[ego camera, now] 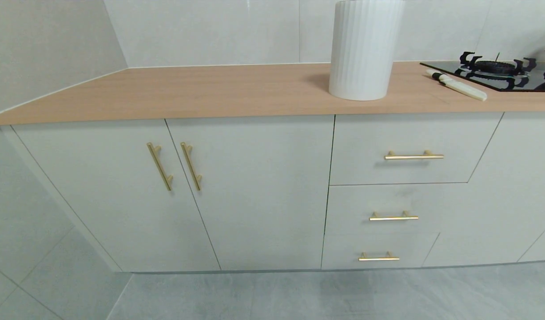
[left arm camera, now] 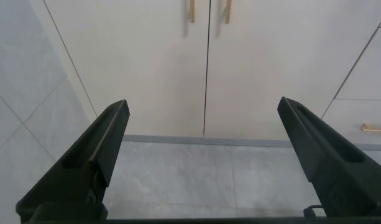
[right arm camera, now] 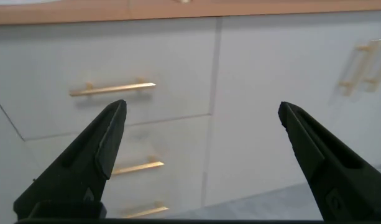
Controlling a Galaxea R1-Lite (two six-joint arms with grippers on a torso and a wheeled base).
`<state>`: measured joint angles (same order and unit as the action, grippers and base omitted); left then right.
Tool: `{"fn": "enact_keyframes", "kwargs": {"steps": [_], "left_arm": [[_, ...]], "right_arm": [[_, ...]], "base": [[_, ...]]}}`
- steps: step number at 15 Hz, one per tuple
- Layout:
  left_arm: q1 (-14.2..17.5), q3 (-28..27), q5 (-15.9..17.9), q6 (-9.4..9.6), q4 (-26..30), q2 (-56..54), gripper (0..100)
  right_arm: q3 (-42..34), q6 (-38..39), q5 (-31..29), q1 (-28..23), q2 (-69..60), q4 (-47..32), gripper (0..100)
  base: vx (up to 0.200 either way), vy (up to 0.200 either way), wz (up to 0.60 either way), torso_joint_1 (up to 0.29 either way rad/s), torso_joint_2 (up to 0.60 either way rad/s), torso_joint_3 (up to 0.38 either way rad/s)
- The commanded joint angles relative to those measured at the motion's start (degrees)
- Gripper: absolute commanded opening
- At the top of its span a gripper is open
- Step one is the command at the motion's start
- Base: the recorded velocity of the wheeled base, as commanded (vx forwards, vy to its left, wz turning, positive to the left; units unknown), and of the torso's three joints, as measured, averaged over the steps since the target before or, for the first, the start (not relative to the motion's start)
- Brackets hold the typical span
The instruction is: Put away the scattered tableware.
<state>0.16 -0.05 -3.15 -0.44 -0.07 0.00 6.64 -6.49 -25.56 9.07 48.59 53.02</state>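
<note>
Cabinet [ego camera: 263,191]: pale grey front running across the head view from 9 o'clock to 3 o'clock, standing on the floor
Tabletop [ego camera: 210,91]: light wood, lying on top of the cabinet and meeting the wall at its far edge
Floor [ego camera: 299,295]: grey tiles at 6 o'clock, below the cabinet
Wall [ego camera: 210,31]: pale tiles at 12 o'clock, turning a corner at 10 o'clock
Double doors [ego camera: 219,195]: shut, at 9 o'clock of the drawers; two slim gold door handles [ego camera: 191,166] sit just beside each other along the seam
Drawers [ego camera: 401,133]: three stacked and shut, at 3 o'clock of the doors, each with a horizontal gold bar handle [ego camera: 413,156]
Ribbed container [ego camera: 363,49]: white, tall, upright on the tabletop at 1 o'clock in the head view, above the top drawer
Hob [ego camera: 499,73]: black glass with dark pan supports, set into the tabletop at 2 o'clock
Left pincer [left arm camera: 202,106]: dark fingers spread wide apart, low down, facing the foot of the double doors and the floor
Right pincer [right arm camera: 201,107]: fingers spread wide apart, facing the drawers, with the tabletop edge at 12 o'clock of it
Knife [ego camera: 456,86]: cream with a black band, lying flat at 3 o'clock of the ribbed container and apart from it; one end is at the hob's near edge, the other on the bare tabletop
</note>
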Motion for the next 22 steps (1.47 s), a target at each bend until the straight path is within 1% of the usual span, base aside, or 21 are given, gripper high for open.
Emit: {"fn": "enact_keyframes", "kwargs": {"steps": [1,2,3,4,5,6,7,8,9,10,11,12,13,14,15,17,22], "left_arm": [[0.0,0.0,0.0,0.0,0.0,0.1,100],[0.0,0.0,0.0,0.0,0.0,0.1,100],[0.0,0.0,0.0,0.0,0.0,0.1,100],[0.0,0.0,0.0,0.0,0.0,0.1,100],[0.0,0.0,0.0,0.0,0.0,0.1,100],[0.0,0.0,-0.1,0.0,0.0,0.1,100],[0.0,0.0,0.0,0.0,0.0,0.1,100],[0.0,0.0,-0.1,0.0,0.0,0.1,100],[0.0,0.0,0.0,0.0,0.0,0.1,100],[0.0,0.0,0.0,0.0,0.0,0.0,100],[0.0,0.0,0.0,0.0,0.0,0.1,100],[0.0,0.0,0.0,0.0,0.0,0.1,100],[0.0,0.0,0.0,0.0,0.0,0.1,100],[0.0,0.0,0.0,0.0,0.0,0.1,100],[0.0,0.0,0.0,0.0,0.0,0.1,100],[0.0,0.0,0.0,0.0,0.0,0.1,100],[0.0,0.0,0.0,0.35,0.0,0.1,100]], "right_arm": [[-0.1,-5.2,-3.4,-2.2,-29.7,-23.2,100],[0.8,-5.5,-3.7,-2.7,-31.8,-26.0,100],[3.6,-5.5,-4.8,-5.5,-38.1,-34.7,100],[4.4,-5.6,-4.8,-7.3,-43.7,-40.4,100],[4.4,-5.6,-4.8,-7.3,-43.7,-40.4,100],[3.2,-4.9,-3.5,-9.2,-48.6,-45.1,100],[1.1,-2.0,-1.7,-9.2,-48.6,-45.0,100],[-1.2,0.5,1.4,-9.2,-48.6,-44.9,100],[-3.9,2.4,4.7,-9.2,-48.6,-44.6,100],[-6.6,6.1,9.6,-9.2,-48.6,-45.0,100],[-6.6,10.6,13.0,-9.2,-48.6,-48.6,100],[-6.6,12.3,15.8,-9.2,-48.5,-50.6,100],[-6.6,12.0,17.6,-9.2,-48.5,-50.9,100],[-6.6,10.7,20.6,-9.2,-48.5,-51.2,100],[-6.6,8.8,22.5,-9.2,-48.5,-52.7,100],[-6.6,6.7,23.9,-9.2,-48.5,-52.8,100],[-6.6,7.0,23.7,-9.2,-48.5,-52.8,100]], "base": [[0.0,0.0,0.0,0.0,0.0,0.0],[0.0,0.0,0.0,0.0,0.0,0.0],[0.0,0.0,0.0,0.0,0.0,0.0],[0.0,0.0,0.0,0.0,0.0,0.0],[0.0,0.0,0.0,0.0,0.0,0.0],[0.0,0.0,0.0,0.0,0.0,0.0],[0.0,0.0,0.0,0.0,0.0,0.0],[0.0,0.0,0.0,0.0,0.0,0.0],[0.0,0.0,0.0,0.0,0.0,0.0],[0.0,0.0,0.0,0.0,0.0,0.0],[0.0,0.0,0.0,0.0,0.0,0.0],[0.0,0.0,0.0,0.0,0.0,0.0],[0.0,0.0,0.0,0.0,0.0,0.0],[0.0,0.0,0.0,0.0,0.0,0.0],[0.0,0.0,0.0,0.0,0.0,0.0],[0.0,0.0,0.0,0.0,0.0,0.0],[0.0,0.0,0.0,0.0,0.0,0.0]]}}
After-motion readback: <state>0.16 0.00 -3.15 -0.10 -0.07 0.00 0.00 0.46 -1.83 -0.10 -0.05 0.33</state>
